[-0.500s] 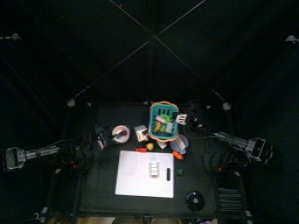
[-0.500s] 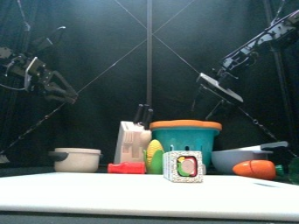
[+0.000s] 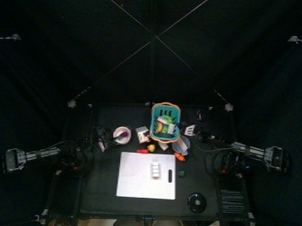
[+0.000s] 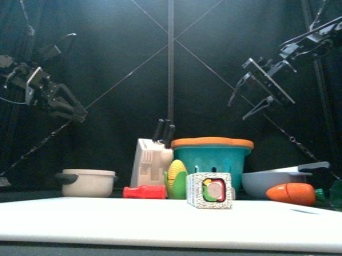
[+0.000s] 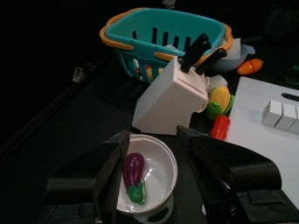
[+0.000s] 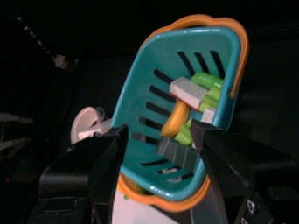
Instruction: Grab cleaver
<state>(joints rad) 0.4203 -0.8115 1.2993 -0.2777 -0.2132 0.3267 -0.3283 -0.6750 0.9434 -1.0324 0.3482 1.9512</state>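
The left claw (image 5: 158, 138) hangs up high on the left side of the small black table (image 3: 104, 181). Its two black jaws stand wide apart and hold nothing. Under it sits a round white pot (image 5: 163, 156) with a little purple toy eggplant (image 5: 133, 175) inside.

Just beside the pot stands a tall white wooden knife block (image 5: 176, 98). Black knife handles (image 5: 201, 54) stick up out of its top. The cleaver is not one of these, but lies across the grey bowl at the right. No claw touches the block or the handles.

Behind the block is a teal plastic basket with an orange rim (image 4: 211, 158). It has toy food in it. A yellow and green toy corn (image 4: 175, 178) leans between the block and the basket. A small red block (image 4: 143, 191) lies in front of the knife block.

The right claw (image 6: 158, 129) is up high on the right side, well above the basket. Its jaws are spread wide too, with nothing in them.

An orange toy carrot (image 4: 294, 193) lies at the right, next to a grey bowl (image 4: 271, 179). A flat white board (image 3: 150, 174) lies at the front of the table.
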